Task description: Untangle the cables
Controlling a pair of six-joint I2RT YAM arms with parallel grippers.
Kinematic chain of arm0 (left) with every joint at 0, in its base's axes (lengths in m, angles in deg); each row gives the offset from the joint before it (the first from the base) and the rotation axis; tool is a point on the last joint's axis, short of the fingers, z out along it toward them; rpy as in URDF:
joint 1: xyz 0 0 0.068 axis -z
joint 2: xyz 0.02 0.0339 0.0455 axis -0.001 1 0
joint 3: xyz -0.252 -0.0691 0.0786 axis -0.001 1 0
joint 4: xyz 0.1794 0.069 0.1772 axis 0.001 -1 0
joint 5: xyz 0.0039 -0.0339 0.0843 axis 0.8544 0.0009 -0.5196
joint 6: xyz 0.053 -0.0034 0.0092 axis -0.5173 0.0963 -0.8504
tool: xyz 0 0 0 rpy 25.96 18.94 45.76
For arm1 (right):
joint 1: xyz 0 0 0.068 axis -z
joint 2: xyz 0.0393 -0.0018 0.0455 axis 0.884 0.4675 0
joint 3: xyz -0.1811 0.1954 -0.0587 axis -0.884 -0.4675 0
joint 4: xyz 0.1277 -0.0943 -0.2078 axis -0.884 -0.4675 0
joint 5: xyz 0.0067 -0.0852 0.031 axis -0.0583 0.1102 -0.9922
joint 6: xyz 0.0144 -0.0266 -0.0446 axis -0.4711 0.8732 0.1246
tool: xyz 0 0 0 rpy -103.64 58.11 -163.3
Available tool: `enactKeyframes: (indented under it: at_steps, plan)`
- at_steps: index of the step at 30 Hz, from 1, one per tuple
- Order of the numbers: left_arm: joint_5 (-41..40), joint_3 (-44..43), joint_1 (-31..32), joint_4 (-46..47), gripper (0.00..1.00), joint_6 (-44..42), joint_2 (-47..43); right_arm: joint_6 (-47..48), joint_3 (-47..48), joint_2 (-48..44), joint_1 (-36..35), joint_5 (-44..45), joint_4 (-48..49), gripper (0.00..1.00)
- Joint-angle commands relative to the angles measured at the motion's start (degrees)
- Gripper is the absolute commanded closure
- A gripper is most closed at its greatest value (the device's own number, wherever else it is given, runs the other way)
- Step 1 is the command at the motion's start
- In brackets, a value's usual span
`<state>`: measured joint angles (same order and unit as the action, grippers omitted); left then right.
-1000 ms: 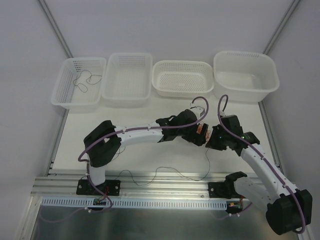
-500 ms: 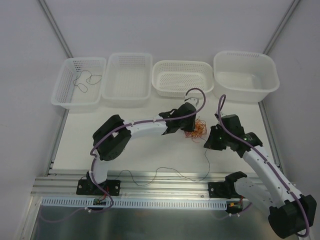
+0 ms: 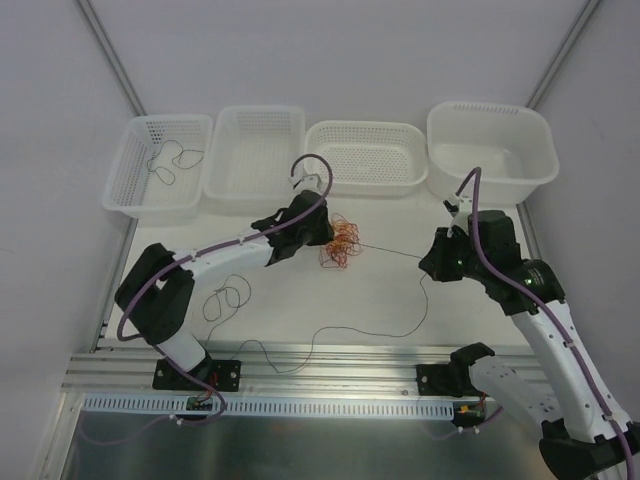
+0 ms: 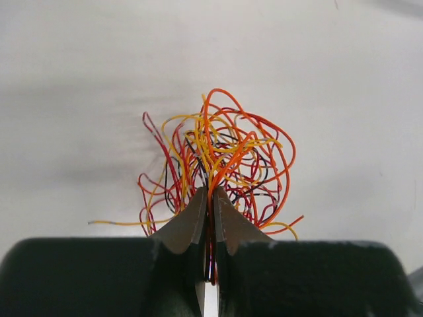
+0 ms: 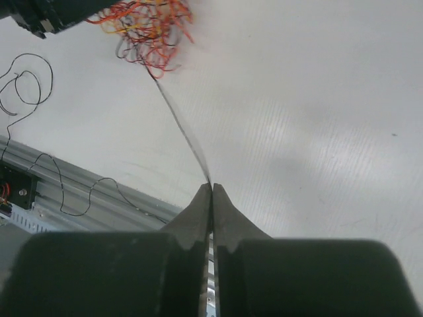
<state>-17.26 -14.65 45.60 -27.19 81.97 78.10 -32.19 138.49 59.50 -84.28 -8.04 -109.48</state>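
A ball of tangled cables [image 3: 340, 240] [image 4: 228, 155], orange, yellow, red and dark strands, hangs at the table's middle. My left gripper [image 3: 322, 240] [image 4: 209, 191] is shut on its strands. One dark grey cable [image 3: 395, 252] [image 5: 182, 129] runs taut from the ball [image 5: 149, 26] to my right gripper [image 3: 432, 262] [image 5: 211, 185], which is shut on it. Its loose length [image 3: 350, 335] trails along the table's front to loops [image 3: 225, 298] on the left.
Four white baskets stand in a row at the back: leftmost [image 3: 165, 120] with a dark cable [image 3: 170, 160] in it, then a second [image 3: 258, 110], a third [image 3: 365, 127] and a deep fourth [image 3: 490, 108]. A metal rail [image 3: 300, 360] borders the front.
My left gripper closed on the tangle and carried it left. My right arm rose, so the dark grey cable now stretches taut between the two grippers.
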Motion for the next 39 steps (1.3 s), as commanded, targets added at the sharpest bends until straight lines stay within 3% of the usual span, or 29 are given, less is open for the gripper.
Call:
enactKeyframes:
  at_steps: [1, 10, 14, 16, 22, 30, 33, 35, 38, 39]
  plan:
    - [-17.99, 7.02, -7.47, -11.34, 1.0, -2.28, -6.88, 4.13, 8.34, -3.32, 0.62, 7.72, -8.74, 0.99]
    - [-22.4, 13.19, -18.46, -16.79, 1.0, -5.62, -18.76, 5.1, 13.8, -3.59, 1.15, 11.77, -7.35, 0.99]
    - [-21.09, 13.9, -20.58, -17.06, 1.0, -7.2, -21.5, 3.53, 12.49, -1.57, 1.15, 8.34, -5.41, 0.99]
    - [-16.62, 12.84, -20.67, -16.88, 1.0, -8.08, -21.94, 2.73, 10.91, -0.6, 1.15, 4.66, -2.51, 0.99]
    - [-4.92, 8.63, -18.04, -14.6, 1.0, -10.28, -19.66, -1.31, 0.19, 4.93, 0.71, -4.14, 6.1, 0.99]
    - [0.62, 1.16, -6.35, -9.95, 0.97, -13.53, -9.13, -3.33, -11.06, 10.65, -1.31, -5.55, 13.4, 0.95]
    - [2.91, -1.82, -3.89, -7.57, 0.92, -13.8, -3.86, -4.3, -14.31, 13.02, -2.1, -6.42, 15.33, 0.92]
    - [3.79, -3.32, -3.44, -7.39, 0.87, -13.1, -1.91, -5.53, -16.6, 14.51, -2.28, -7.04, 16.3, 0.83]
    - [4.32, -4.3, -2.91, -7.57, 0.65, -12.05, -1.81, -5.88, -18.27, 14.69, -2.81, -6.96, 16.83, 0.62]
    - [3.63, -3.6, -2.91, -7.48, 0.46, -12.04, -3.47, -5.8, -18.45, 13.82, -2.9, -6.35, 16.4, 0.5]
